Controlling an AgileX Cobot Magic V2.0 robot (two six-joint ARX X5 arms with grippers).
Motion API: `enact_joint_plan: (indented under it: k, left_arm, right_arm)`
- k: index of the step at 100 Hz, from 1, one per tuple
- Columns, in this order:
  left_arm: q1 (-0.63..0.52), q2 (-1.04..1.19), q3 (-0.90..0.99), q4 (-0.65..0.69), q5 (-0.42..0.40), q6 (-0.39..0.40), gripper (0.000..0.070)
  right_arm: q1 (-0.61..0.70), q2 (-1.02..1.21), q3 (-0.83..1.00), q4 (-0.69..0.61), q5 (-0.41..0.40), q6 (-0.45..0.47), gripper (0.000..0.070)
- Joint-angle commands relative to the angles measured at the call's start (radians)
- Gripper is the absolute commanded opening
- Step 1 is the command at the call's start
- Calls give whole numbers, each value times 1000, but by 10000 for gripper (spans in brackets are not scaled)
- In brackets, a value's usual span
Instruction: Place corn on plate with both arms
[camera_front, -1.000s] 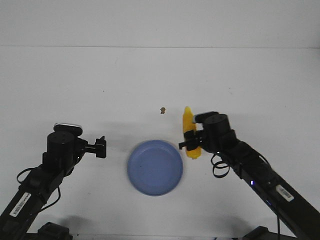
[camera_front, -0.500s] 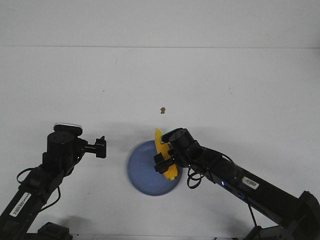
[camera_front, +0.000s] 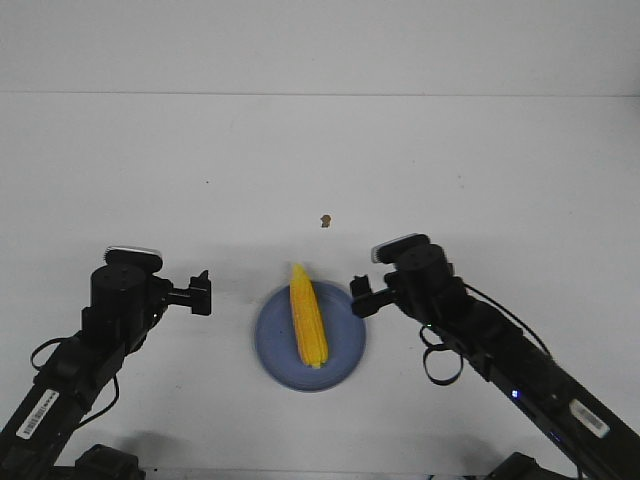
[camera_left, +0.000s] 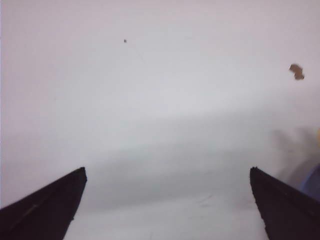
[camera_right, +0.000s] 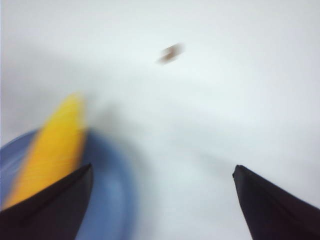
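The yellow corn lies lengthwise on the periwinkle-blue plate at the table's near middle. My right gripper is open and empty, just off the plate's right rim. In the right wrist view the corn and the plate show blurred beside the left finger. My left gripper is open and empty, well to the left of the plate. In the left wrist view its fingers are spread wide over bare table, with a sliver of plate at the edge.
A tiny brown speck lies on the white table beyond the plate; it also shows in the left wrist view and in the right wrist view. A small dark dot sits further left.
My right gripper carried the corn left over the plate, let it go and drew back to the right. The corn now lies on the plate. The left arm has barely moved.
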Motion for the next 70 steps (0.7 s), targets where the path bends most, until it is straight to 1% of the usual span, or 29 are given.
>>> enact_joint_plan:
  k: [1,9,27,34,41,56,62,70]
  left_arm:
    - [-2,-5,5,20,-3,-2,664]
    - [-2,-21,5,31,-3,-5,664]
    - [-2,-73,5,28,-9,-14,664]
    - [-1,-101,5,14,-27,-32,664]
    - [-1,-129,5,-2,-37,-32,664]
    - [-1,-195,2,-42,-39,-43,656]
    - [-1,-225,-7,-46,-39,-46,633]
    - [-1,-280,-38,-39,-39,-53,538]
  right_arm:
    - [-47,-50,10,-18,42,-68,591]
    - [-132,-140,3,-44,93,-113,591]
    - [-312,-325,-16,-102,97,-174,591]
    - [-372,-395,-27,-125,89,-186,591]
    - [-416,-469,-58,-124,72,-197,590]
    - [-452,-628,-179,-101,21,-209,587]
    - [-452,-690,-237,-93,2,-208,586]
    - [-452,-766,-308,-94,-29,-202,577]
